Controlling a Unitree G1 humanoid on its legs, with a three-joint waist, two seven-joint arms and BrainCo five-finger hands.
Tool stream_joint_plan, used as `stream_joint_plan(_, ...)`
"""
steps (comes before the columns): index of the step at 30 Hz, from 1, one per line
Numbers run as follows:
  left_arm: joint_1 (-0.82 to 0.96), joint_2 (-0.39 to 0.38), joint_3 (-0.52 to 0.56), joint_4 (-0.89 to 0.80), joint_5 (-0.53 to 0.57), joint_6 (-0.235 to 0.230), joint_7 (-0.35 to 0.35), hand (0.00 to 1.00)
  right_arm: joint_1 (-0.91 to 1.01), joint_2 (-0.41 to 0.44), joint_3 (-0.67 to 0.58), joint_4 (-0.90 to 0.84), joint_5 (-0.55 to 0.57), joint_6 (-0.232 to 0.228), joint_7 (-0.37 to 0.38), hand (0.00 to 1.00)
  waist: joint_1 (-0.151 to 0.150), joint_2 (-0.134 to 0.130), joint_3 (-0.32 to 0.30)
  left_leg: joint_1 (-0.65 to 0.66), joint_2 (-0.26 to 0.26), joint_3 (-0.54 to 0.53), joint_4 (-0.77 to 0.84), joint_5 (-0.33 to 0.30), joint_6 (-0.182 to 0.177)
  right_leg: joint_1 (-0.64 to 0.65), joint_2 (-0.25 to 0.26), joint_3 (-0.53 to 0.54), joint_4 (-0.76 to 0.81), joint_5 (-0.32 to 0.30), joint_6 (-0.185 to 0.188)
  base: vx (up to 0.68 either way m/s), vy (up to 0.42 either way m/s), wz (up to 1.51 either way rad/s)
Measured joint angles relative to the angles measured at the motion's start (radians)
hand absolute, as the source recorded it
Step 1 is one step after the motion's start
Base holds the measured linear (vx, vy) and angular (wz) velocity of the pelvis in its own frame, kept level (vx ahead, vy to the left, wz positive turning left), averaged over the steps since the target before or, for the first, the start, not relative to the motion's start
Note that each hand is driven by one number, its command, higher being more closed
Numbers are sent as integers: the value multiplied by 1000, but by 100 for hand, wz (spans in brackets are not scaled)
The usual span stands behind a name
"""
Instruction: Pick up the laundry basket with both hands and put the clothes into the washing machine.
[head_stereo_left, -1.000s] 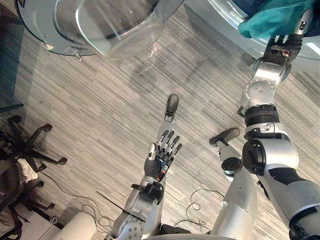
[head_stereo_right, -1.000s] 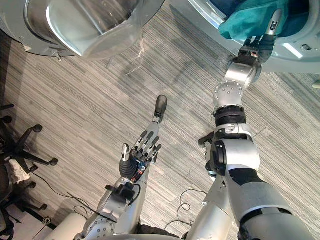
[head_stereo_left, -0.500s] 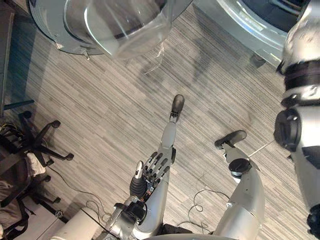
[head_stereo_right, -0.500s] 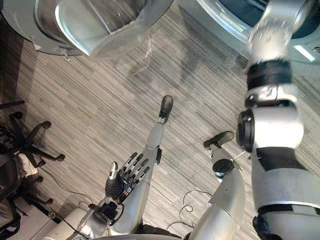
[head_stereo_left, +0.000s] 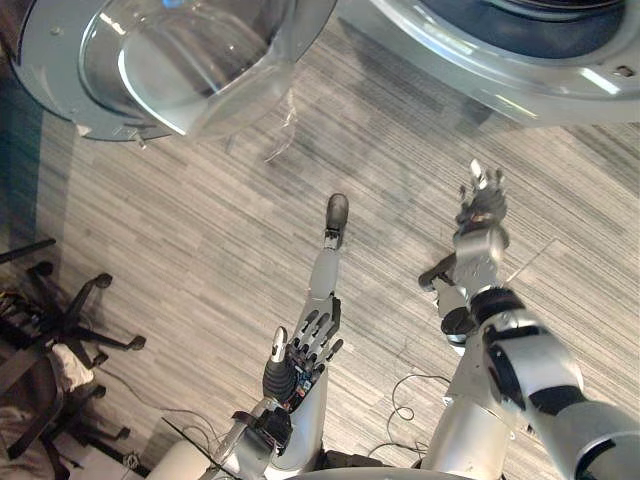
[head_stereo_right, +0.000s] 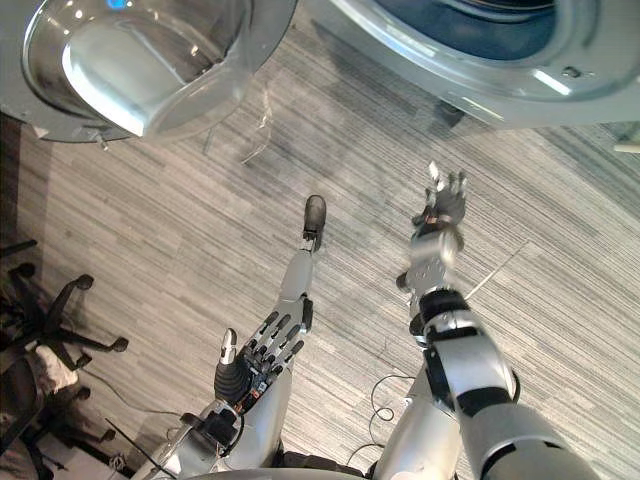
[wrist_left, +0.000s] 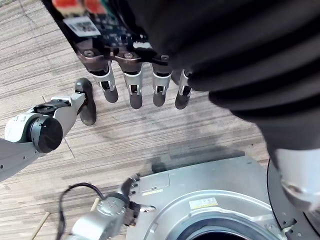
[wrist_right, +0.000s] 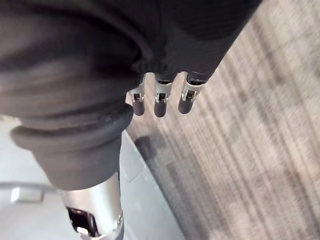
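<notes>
The washing machine's round opening (head_stereo_left: 500, 70) runs along the top right, its inside dark. Its door (head_stereo_left: 190, 60), with a clear glass bowl, hangs open at the top left. My right hand (head_stereo_left: 481, 205) is open with straight fingers, held over the floor just below the opening's rim, with nothing in it. In the right wrist view its fingers (wrist_right: 159, 102) hang free above the floor. My left hand (head_stereo_left: 300, 358) is open and empty low in the middle. The left wrist view shows its fingers (wrist_left: 132, 92) straight, with the washer's front panel (wrist_left: 210, 195) past them.
A black office chair (head_stereo_left: 70, 305) stands at the left edge with a white cloth (head_stereo_left: 60, 358) by it. Grey striped floor (head_stereo_left: 200, 220) lies between the door, the washer and the chair.
My right hand has come back out of the washer opening and down over the floor, and the teal cloth it touched is out of its fingers. The view has shifted too.
</notes>
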Motion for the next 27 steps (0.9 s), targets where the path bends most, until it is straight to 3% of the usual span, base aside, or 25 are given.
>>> stream_joint_plan(3, 4, -19, 33, 11, 7, 13, -12, 0, 147, 63, 2, -2, -86, 29, 24, 0, -10, -36, -15, 26, 19, 3, 42, -36, -12, 48, 23, 0, -24, -1, -2, -2, -95, -17)
stream_joint_plan(5, 18, -42, 85, 28, 36, 26, -20, 0, 309, 138, 9, -11, -178, 54, 47, 0, -26, -86, -41, 45, 35, 5, 99, -82, -18, 96, 45, -1, -39, -11, 1, 19, -127, -15)
stream_joint_plan(9, 18, -75, 161, 55, 68, 35, -20, 0, 489, 178, 6, -31, -257, 82, 62, 0, -46, -110, -45, 77, 52, 1, 244, -166, -15, 200, 66, 2, -60, -10, 7, 35, -71, -12)
stream_joint_plan(12, 15, -107, 265, 145, 170, 35, -16, 0, 568, 197, -6, -75, -323, 100, 65, 0, -50, -132, -42, 180, 86, 50, 407, -284, -2, 350, 112, 57, -117, 17, 23, 21, 11, -62)
stream_joint_plan(15, -2, -203, 432, 269, 353, 26, 23, 0, 658, 196, -47, -113, -459, 137, 52, 0, -50, -145, -51, 315, 122, 131, 525, -417, 14, 497, 154, 144, -184, 47, 35, -29, 96, -72)
stream_joint_plan(17, -42, -246, 530, 370, 464, 18, 53, 0, 710, 204, -65, -129, -522, 166, 39, 0, -59, -162, -80, 376, 121, 160, 535, -447, 34, 560, 167, 180, -246, 71, 71, -17, 110, -55)
stream_joint_plan(18, -75, -294, 598, 451, 525, 13, 74, 0, 727, 214, -84, -132, -561, 187, 37, 0, -62, -169, -109, 423, 139, 189, 507, -440, 58, 564, 173, 205, -133, 39, 53, 58, 77, -39)
stream_joint_plan(19, -94, -321, 669, 516, 586, 8, 102, 0, 749, 227, -96, -131, -598, 196, 35, 0, -75, -187, -125, 473, 129, 209, 505, -445, 66, 573, 159, 251, 86, -15, 59, 65, 25, -26)
stream_joint_plan(21, -97, -340, 719, 585, 639, 9, 132, 0, 773, 247, -105, -129, -628, 208, 37, 0, -75, -202, -173, 505, 113, 235, 508, -449, 72, 592, 154, 298, 237, -66, 94, 58, -42, -12)
stream_joint_plan(22, -98, -363, 762, 629, 673, 10, 155, 0, 777, 256, -114, -127, -656, 217, 41, 0, -71, -217, -218, 521, 93, 247, 519, -449, 72, 614, 150, 308, 215, -76, 117, 52, -46, -14)
stream_joint_plan(24, -95, -416, 793, 687, 707, 14, 177, 0, 780, 256, -130, -110, -681, 226, 43, 0, -41, -190, -279, 546, 112, 267, 444, -431, 72, 675, 203, 320, 84, -105, 123, 20, -8, -41)
stream_joint_plan(25, -92, -442, 813, 708, 723, 14, 187, 0, 778, 258, -130, -101, -697, 230, 41, 0, -24, -200, -297, 577, 104, 304, 408, -407, 74, 707, 188, 326, 100, -139, 119, 27, -41, -49)
stream_joint_plan(27, -96, -461, 839, 728, 747, 19, 217, 0, 771, 260, -131, -71, -726, 241, 44, 0, -14, -219, -331, 591, 68, 334, 399, -392, 86, 799, 181, 327, -63, -206, 105, 5, -71, -28)
